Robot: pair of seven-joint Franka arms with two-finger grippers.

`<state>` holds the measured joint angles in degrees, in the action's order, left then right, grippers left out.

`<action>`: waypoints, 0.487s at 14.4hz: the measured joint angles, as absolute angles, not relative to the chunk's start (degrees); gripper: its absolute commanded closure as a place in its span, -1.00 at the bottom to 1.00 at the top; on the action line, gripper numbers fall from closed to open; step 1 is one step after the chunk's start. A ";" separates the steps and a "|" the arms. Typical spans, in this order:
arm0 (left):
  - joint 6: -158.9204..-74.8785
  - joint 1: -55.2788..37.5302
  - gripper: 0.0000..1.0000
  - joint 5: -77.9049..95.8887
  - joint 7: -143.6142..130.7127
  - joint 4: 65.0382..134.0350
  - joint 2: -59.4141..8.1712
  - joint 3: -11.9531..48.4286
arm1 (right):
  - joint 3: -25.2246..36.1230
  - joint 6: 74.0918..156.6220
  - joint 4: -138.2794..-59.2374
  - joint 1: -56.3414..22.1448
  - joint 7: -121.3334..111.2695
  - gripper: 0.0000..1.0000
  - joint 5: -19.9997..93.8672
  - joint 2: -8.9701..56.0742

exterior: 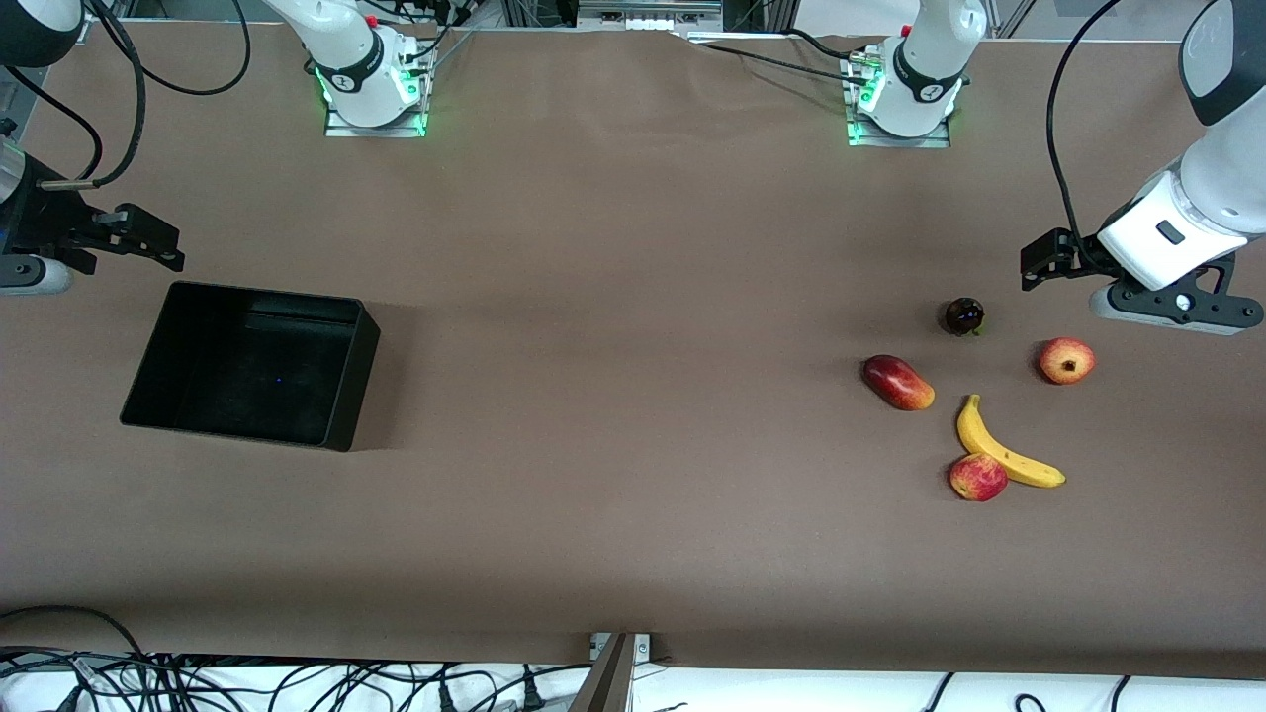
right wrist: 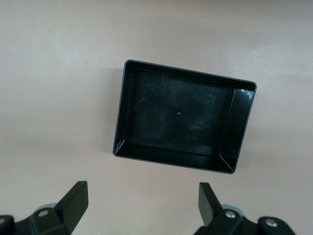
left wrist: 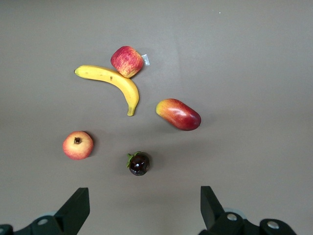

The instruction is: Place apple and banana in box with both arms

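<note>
The mottled red apple (exterior: 977,478) (left wrist: 127,61) lies at the left arm's end of the table, touching the curved yellow banana (exterior: 1004,453) (left wrist: 112,82). My left gripper (exterior: 1177,307) (left wrist: 142,208) hangs open and empty in the air by these fruits. The black box (exterior: 252,363) (right wrist: 183,117) sits empty at the right arm's end. My right gripper (exterior: 28,277) (right wrist: 142,205) hangs open beside the box, with nothing between its fingers.
A paler apple with a dark pit (exterior: 1066,360) (left wrist: 78,145), a red mango-like fruit (exterior: 898,383) (left wrist: 179,114) and a small dark fruit (exterior: 963,315) (left wrist: 139,163) lie around the banana. Cables run along the table's edge nearest the front camera.
</note>
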<state>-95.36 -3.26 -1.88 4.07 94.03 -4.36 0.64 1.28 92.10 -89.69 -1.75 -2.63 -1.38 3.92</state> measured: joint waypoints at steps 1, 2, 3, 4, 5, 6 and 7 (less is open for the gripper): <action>-95.36 -3.26 -1.00 -1.88 4.07 94.03 -4.36 0.64 | 1.27 92.11 -89.71 -1.75 -2.63 -1.00 -1.38 3.89; -95.36 -3.26 -1.00 -1.88 4.07 94.03 -4.36 0.64 | 1.28 92.12 -89.76 -1.75 -2.63 -1.00 -1.38 3.79; -95.36 -3.26 -1.00 -1.88 4.07 94.03 -4.36 0.64 | 1.28 92.14 -89.76 -1.75 -2.63 -1.00 -1.38 3.69; -95.35 -3.26 -1.00 -1.88 4.07 94.03 -4.36 0.64 | 1.28 92.15 -89.76 -1.76 -2.63 -1.00 -1.38 3.60; -95.35 -3.26 -1.00 -1.88 4.07 94.03 -4.36 0.64 | 1.27 92.15 -89.76 -1.77 -2.63 -1.00 -1.38 3.53; -95.35 -3.26 -1.00 -1.88 4.07 94.03 -4.36 0.64 | 1.27 92.15 -89.76 -1.81 -2.63 -1.00 -1.38 3.48; -95.35 -3.25 -1.00 -1.88 4.07 94.03 -4.36 0.64 | 1.26 92.15 -89.76 -1.84 -2.63 -1.00 -1.38 3.45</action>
<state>-95.35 -3.25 -1.88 4.07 94.03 -4.36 0.64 1.26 92.15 -89.76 -1.84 -2.63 -1.38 3.45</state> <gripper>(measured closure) 0.000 0.000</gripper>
